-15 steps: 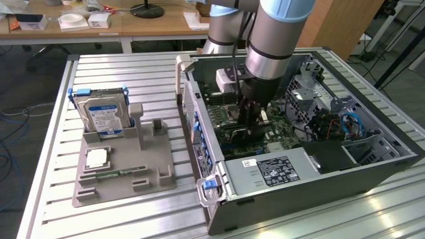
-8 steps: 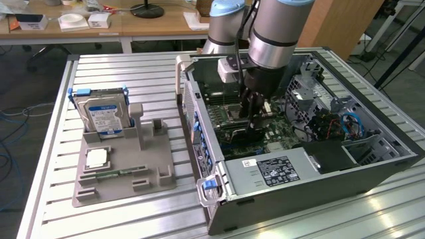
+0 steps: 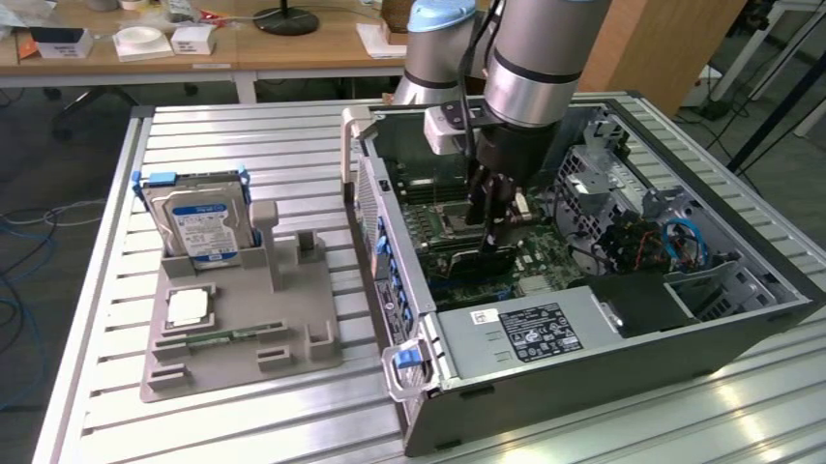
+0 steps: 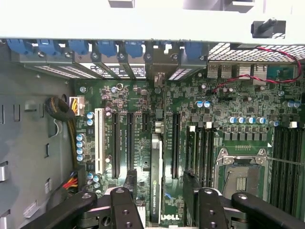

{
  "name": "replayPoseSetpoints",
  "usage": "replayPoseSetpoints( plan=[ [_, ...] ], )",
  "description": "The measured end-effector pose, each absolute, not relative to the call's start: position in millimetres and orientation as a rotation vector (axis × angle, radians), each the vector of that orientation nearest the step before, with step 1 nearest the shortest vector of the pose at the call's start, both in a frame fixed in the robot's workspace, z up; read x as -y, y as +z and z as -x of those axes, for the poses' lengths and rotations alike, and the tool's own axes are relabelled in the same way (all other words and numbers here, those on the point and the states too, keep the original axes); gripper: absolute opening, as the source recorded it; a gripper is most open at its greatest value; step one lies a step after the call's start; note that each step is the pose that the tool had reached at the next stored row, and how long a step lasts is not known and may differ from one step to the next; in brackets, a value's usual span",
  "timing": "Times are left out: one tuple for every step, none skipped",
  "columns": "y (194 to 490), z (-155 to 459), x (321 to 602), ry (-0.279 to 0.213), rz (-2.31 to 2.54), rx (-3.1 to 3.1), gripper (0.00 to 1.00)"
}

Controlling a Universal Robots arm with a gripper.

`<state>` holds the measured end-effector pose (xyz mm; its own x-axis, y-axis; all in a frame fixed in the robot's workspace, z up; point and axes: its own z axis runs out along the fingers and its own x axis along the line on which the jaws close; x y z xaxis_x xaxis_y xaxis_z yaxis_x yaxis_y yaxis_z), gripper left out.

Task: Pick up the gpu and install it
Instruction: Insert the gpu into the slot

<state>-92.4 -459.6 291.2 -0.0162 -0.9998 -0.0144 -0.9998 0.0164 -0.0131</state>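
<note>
The gpu (image 4: 156,191) stands edge-on in a slot of the green motherboard (image 4: 119,95), its bracket end toward the row of blue slot latches (image 4: 109,47). My gripper (image 4: 160,175) straddles the card and is open. Its black fingers (image 4: 129,177) stand on either side of the card with a gap to it on each side. In the exterior view the gripper (image 3: 497,237) reaches straight down into the open computer case (image 3: 722,319), low over the motherboard (image 3: 548,266), where the card shows in front of its fingers.
The CPU socket (image 4: 240,174) and memory slots (image 4: 286,162) lie close beside the card. Outside the case, at the exterior view's left, a grey holder (image 3: 246,338) carries a silver hard drive with a blue label (image 3: 200,227) and a green memory stick (image 3: 232,335). The power supply (image 3: 536,329) sits at the case's rear.
</note>
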Motion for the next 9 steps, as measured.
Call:
replayPoseSetpoints(
  plan=[
    [291.3, 92.4, 459.6, 0.001, 2.190, -2.226, 0.51],
    [291.3, 92.4, 459.6, 0.001, 2.190, -2.226, 0.51],
    [291.3, 92.4, 459.6, 0.001, 2.190, -2.226, 0.51],
    [291.3, 92.4, 459.6, 0.001, 2.190, -2.226, 0.50],
    [291.3, 92.4, 459.6, 0.001, 2.190, -2.226, 0.44],
    [291.3, 92.4, 459.6, 0.001, 2.190, -2.226, 0.44],
    [291.3, 92.4, 459.6, 0.001, 2.190, -2.226, 0.38],
    [291.3, 92.4, 459.6, 0.001, 2.190, -2.226, 0.32],
    [291.3, 92.4, 459.6, 0.001, 2.190, -2.226, 0.26]
  ],
)
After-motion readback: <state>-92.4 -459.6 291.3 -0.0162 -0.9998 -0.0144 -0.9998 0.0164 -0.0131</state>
